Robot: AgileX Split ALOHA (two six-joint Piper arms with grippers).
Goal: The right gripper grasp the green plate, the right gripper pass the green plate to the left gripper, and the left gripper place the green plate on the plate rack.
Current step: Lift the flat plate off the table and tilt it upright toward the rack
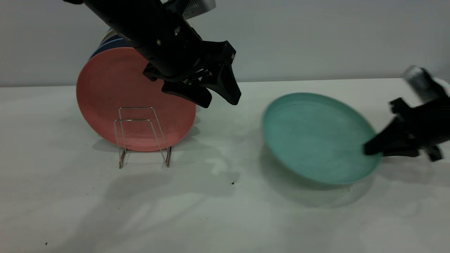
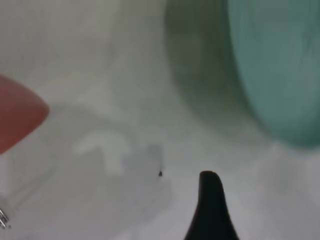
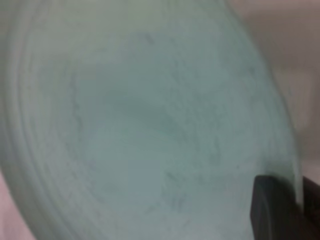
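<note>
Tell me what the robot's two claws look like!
Both are black. The left claw is bulky, with blocky, wedge-shaped fingers and a grey ribbed cylinder up top. The right claw has thin tapered fingers and a silver cylinder above.

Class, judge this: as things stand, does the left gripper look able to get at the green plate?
Probably yes: the left gripper hangs open above bare table, nothing between it and the green plate, whose near rim is free; the right gripper grips the far rim.

green plate (image 1: 316, 137) — teal, tilted off the table, rim pinched by right gripper (image 1: 369, 147).
</note>
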